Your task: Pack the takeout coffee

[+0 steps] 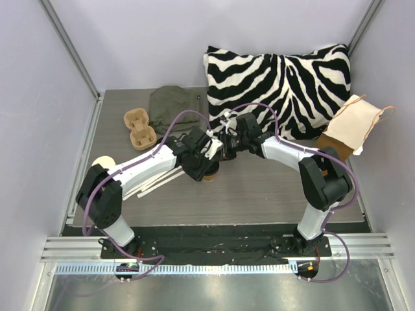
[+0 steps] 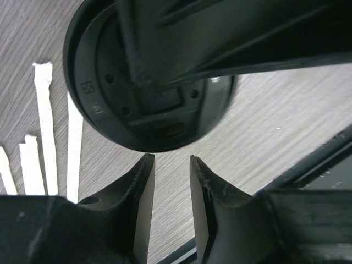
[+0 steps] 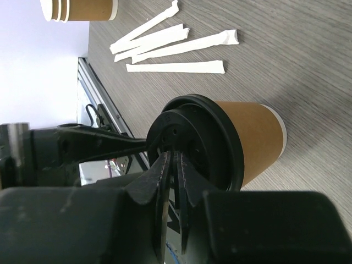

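Note:
The takeout coffee cup (image 3: pixel 250 137) is tan-brown with a pale base rim and stands on the grey wood-grain table with a black round lid (image 3: pixel 217 148) on it. It shows mid-table in the top view (image 1: pixel 210 175), mostly under the two grippers. My right gripper (image 3: pixel 175 157) is shut, its tips pressed onto the lid's top. My left gripper (image 2: pixel 172 159) is open a narrow gap with nothing in it, its tips just beside the edge of the lid (image 2: pixel 104 93). The tan two-hole cup carrier (image 1: pixel 141 127) lies at the back left, apart from both grippers.
A stack of spare cups (image 1: pixel 102 163) stands at the left edge. White paper-wrapped sticks (image 3: pixel 176 41) lie left of the coffee. A green cloth (image 1: pixel 175 100), a zebra pillow (image 1: pixel 279 81) and a paper bag (image 1: pixel 350 126) lie along the back and right.

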Robot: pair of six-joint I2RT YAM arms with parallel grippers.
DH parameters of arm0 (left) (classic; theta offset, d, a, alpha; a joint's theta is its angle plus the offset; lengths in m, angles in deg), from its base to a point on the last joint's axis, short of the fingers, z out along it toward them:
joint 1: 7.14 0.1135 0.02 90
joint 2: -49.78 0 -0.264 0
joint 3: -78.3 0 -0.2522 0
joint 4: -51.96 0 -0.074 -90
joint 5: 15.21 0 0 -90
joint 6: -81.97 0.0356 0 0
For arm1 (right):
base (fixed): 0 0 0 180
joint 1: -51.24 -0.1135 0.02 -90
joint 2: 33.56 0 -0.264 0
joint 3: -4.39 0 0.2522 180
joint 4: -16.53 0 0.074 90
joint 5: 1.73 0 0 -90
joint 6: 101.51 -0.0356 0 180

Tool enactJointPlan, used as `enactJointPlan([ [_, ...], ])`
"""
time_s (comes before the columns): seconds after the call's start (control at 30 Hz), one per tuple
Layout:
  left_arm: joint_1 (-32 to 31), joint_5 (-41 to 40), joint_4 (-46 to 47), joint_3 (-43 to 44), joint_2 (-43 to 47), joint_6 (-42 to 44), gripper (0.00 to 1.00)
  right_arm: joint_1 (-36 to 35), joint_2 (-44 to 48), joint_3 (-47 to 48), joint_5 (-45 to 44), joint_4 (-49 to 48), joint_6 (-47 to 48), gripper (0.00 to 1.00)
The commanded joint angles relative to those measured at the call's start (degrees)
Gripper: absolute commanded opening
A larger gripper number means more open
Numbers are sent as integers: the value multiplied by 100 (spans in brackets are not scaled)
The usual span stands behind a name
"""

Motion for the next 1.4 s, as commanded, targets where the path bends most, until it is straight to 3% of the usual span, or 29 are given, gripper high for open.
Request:
enactJointPlan([
  [0.0, 17, 475, 143, 291, 458, -132, 37, -10, -110, 118, 9, 189, 240, 18],
  [0.17, 622, 1546, 188, 379, 907, -597, 45, -10, 171, 391, 501, 75, 196, 25],
  [0.33, 1309, 1935, 196, 484, 952, -879, 50, 25, 655, 532, 625, 223, 222, 30],
  [0.53, 1310, 1741, 380, 695, 784, -1072, 50, 279, 1120, 129, 2, 812, 459, 30],
  [0.73, 1169, 1513, 723, 792, 495, -1170, 50, 324, 1183, -672, -210, 690, 267, 30],
  [1.37, 914, 1319, 855, 660, -252, -1143, 45, 324, 479, -488, 106, 365, -164, 29],
])
